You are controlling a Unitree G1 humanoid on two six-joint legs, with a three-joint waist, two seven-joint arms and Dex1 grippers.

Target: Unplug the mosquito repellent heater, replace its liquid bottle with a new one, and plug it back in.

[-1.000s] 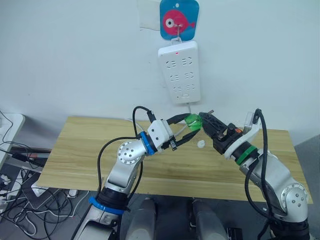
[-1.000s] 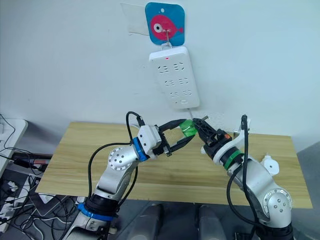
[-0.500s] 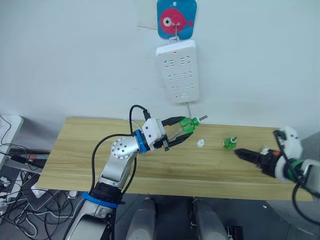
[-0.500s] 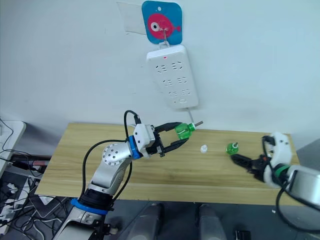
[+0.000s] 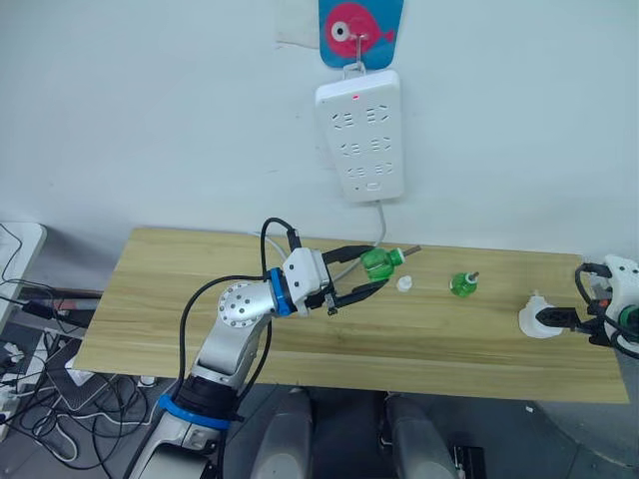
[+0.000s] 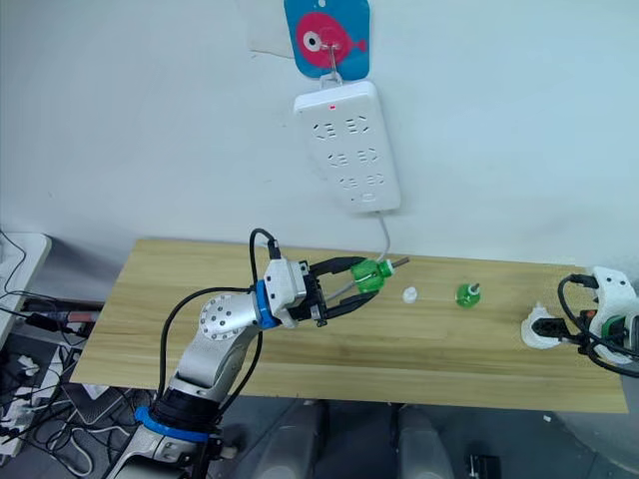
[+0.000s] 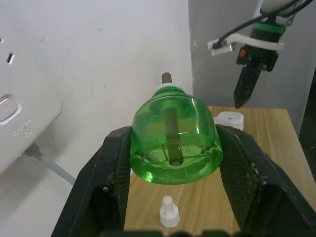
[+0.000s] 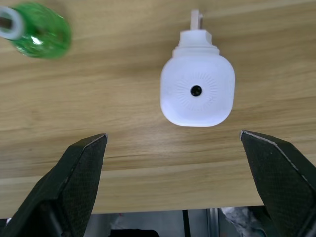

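On table, right end | heater [image 8: 197, 92] below wide-apart right gripper [image 8: 177, 163] jaws

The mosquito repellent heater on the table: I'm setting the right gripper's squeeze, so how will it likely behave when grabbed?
The mosquito repellent heater looks like a rigid, smooth plastic shell, so it probably won't deform but may slip between the pads. Its rounded corners suggest it could twist in the open right gripper unless gripped across the flatter sides. It seems light for its size.
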